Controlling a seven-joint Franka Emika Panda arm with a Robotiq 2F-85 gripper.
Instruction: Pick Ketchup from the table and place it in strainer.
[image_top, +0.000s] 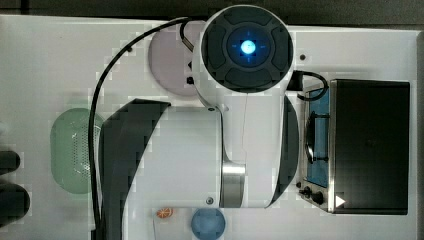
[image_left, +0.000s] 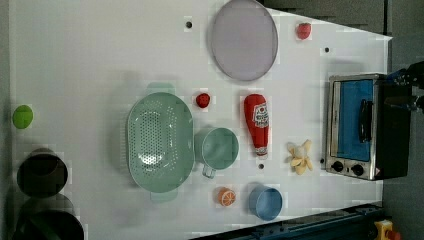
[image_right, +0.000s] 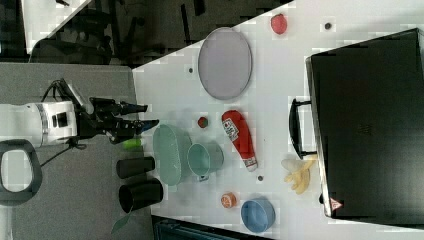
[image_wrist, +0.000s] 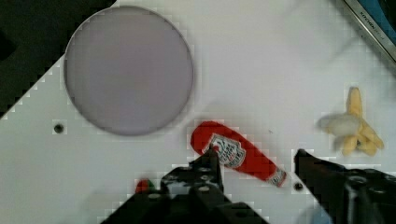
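The Ketchup (image_left: 257, 122) is a red bottle with a white label, lying flat on the white table between the lilac plate and the banana. In the wrist view the Ketchup (image_wrist: 238, 156) shows between my two dark fingers, far below them. My gripper (image_wrist: 257, 151) is open and holds nothing. In the right view the gripper (image_right: 145, 115) hangs well away from the table surface, with the Ketchup (image_right: 239, 137) untouched. The strainer (image_left: 160, 142), a pale mint-green oval basket with a perforated floor, sits empty beside a green cup; the arm partly covers the strainer (image_top: 70, 150) in the top view.
A green cup (image_left: 218, 148) touches the strainer's side. A strawberry (image_left: 202, 100) lies close to the bottle's base. A lilac plate (image_left: 243, 39), banana (image_left: 300, 156), toaster oven (image_left: 357, 125), orange slice (image_left: 226, 196), blue bowl (image_left: 265, 202) and black cups (image_left: 42, 172) surround them.
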